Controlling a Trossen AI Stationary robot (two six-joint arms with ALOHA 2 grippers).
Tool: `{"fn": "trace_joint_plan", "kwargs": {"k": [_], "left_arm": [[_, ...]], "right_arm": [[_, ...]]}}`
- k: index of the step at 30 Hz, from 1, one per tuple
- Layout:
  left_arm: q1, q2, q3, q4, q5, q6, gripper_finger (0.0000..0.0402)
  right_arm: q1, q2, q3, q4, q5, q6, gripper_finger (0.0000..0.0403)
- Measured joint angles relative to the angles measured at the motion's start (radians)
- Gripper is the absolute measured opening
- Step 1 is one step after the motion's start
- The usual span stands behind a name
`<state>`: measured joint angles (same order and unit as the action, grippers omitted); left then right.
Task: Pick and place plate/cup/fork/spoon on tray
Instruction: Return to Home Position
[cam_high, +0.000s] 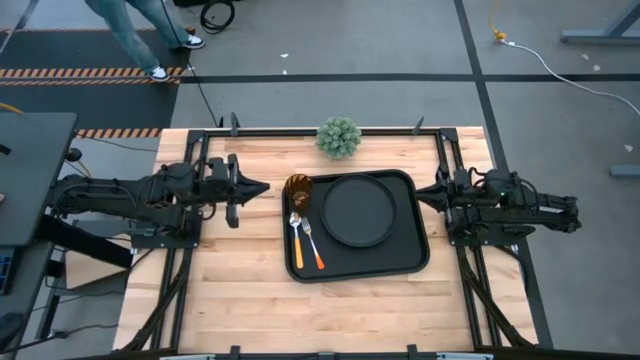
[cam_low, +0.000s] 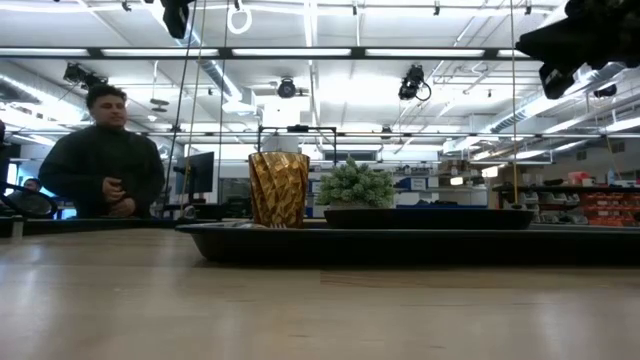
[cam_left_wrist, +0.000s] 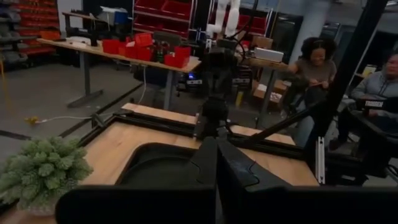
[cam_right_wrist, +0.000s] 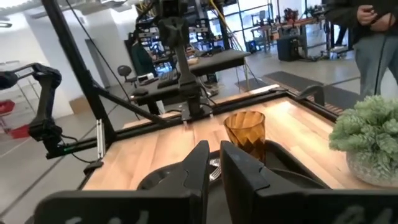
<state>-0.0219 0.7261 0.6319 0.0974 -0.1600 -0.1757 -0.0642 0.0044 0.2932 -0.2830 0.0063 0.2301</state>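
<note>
Sitting together on the tray (cam_high: 415, 255), the plate (cam_high: 358, 210), cup (cam_high: 298, 189), fork (cam_high: 313, 242) and spoon (cam_high: 296, 233) lie between the left gripper (cam_high: 262, 187), fingers together, and the right gripper (cam_high: 419, 193), fingers nearly together, both empty.

One tray (cam_high: 412, 262) on the desk (cam_high: 230, 300), and on it one plate (cam_high: 359, 210), one cup (cam_high: 298, 190), one fork (cam_high: 312, 243) and one spoon (cam_high: 296, 233). One small potted plant (cam_high: 339, 137) too. Two robot arms, one hand each: left hand (cam_high: 262, 186), right hand (cam_high: 418, 192).
</note>
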Motion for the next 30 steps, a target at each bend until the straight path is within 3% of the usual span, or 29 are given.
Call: {"fn": "trace_joint_plan", "kwargs": {"k": [7,13,23,30], "left_arm": [[0.0,-0.042,-0.045,0.005,0.0,0.026,0.0013],[0.0,-0.192,-0.177,0.081,-0.004,-0.039,0.0008],[0.0,-0.448,-0.315,0.102,0.046,-0.048,0.0014],[0.0,-0.538,-0.428,0.1,0.068,-0.072,0.0009]], "right_arm": [[0.0,0.0,0.0,-0.013,0.019,-0.013,0.0045],[0.0,0.0,0.0,-0.011,0.018,-0.016,0.0045],[0.001,0.001,0.0,-0.004,-0.197,0.116,0.0045],[0.0,0.002,0.0,-0.025,-0.21,0.254,0.0045]]}}
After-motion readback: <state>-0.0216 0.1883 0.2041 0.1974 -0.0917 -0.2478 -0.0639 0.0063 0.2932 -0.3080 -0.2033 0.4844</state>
